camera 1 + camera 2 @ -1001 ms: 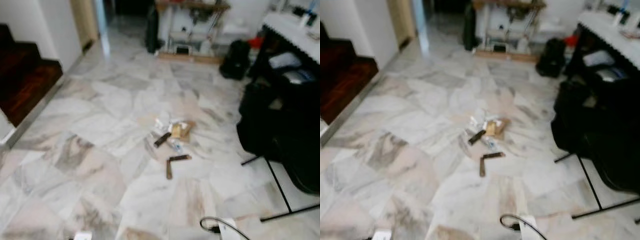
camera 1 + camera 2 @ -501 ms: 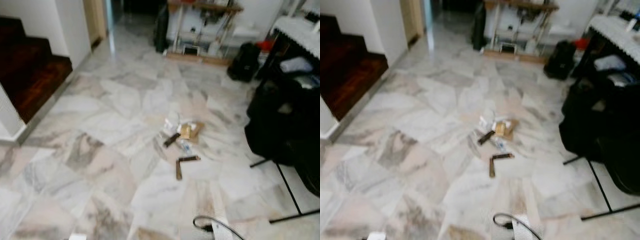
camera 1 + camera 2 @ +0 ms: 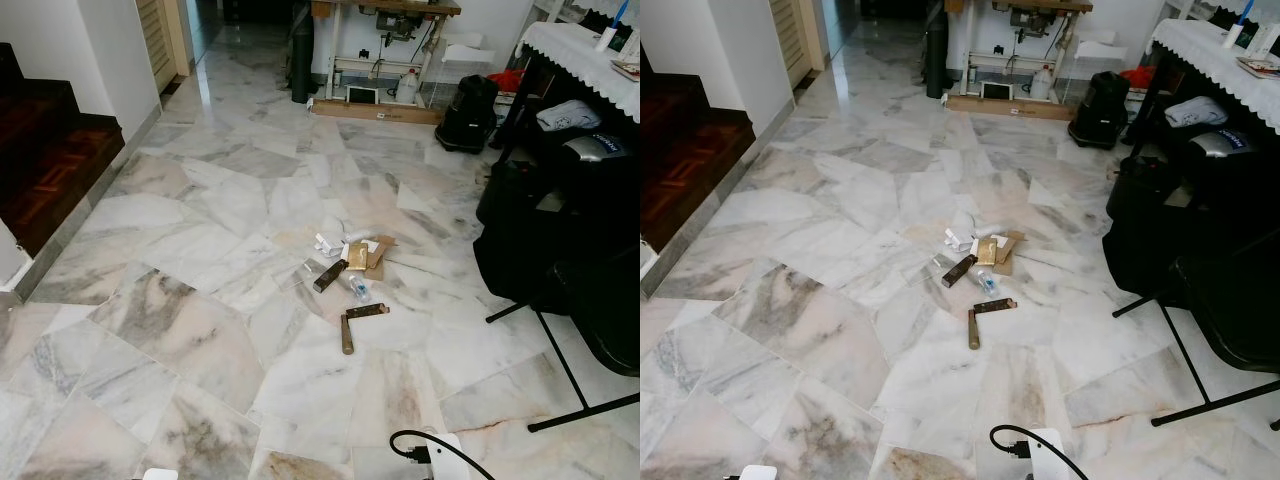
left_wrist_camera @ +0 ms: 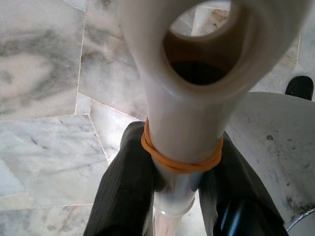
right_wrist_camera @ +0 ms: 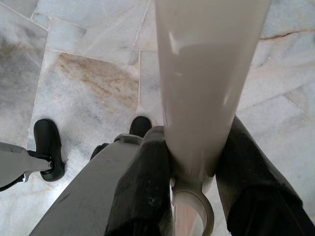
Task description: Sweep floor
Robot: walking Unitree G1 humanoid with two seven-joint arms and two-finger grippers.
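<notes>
A small pile of litter (image 3: 350, 268) lies mid-floor on the marble tiles (image 3: 200, 330): brown stick pieces (image 3: 346, 333), cardboard scraps (image 3: 378, 252), a little bottle (image 3: 358, 290) and white paper (image 3: 328, 243). In the left wrist view my left gripper (image 4: 179, 196) is shut on a cream handle (image 4: 192, 88) that has a hang hole and an orange rubber band. My right gripper (image 5: 197, 191) is shut on another cream plastic handle (image 5: 206, 73). What hangs at the end of either handle is hidden.
Dark wooden stairs (image 3: 50, 150) rise at the left. Black bags and a chair with thin metal legs (image 3: 560, 360) crowd the right under a white-clothed table (image 3: 580, 50). A sewing table (image 3: 385, 50) stands at the back. A white block with a black cable (image 3: 440, 458) is part of my right arm.
The whole picture has swayed sideways and back and is sharp now, so the camera has moved. The litter lies where it was.
</notes>
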